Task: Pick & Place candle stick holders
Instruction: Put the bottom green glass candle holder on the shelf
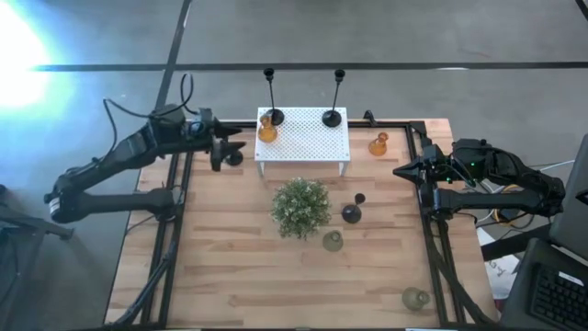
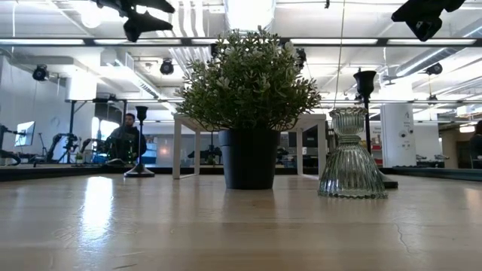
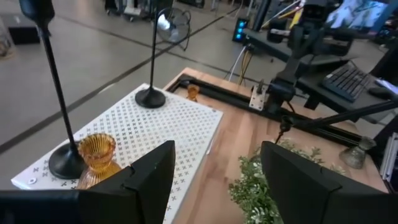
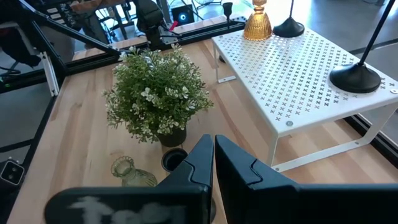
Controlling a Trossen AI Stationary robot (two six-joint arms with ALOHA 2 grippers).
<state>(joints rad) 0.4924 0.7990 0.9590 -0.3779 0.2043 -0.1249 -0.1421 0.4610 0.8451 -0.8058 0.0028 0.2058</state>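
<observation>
- Wooden table carries a white perforated stand at its far edge, with bare planks across the near half.
- On the stand: two tall black stems and an amber holder.
- Another amber holder stands just right of the stand, near the far right corner.
- Bushy green plant sits mid-table; a black holder and a clear-grey holder stand beside it.
- One clear holder stands at the near right edge.
- Left gripper hangs left of the stand, jaws spread, empty.
- Right gripper hangs by the right rail, jaws pressed together.
</observation>
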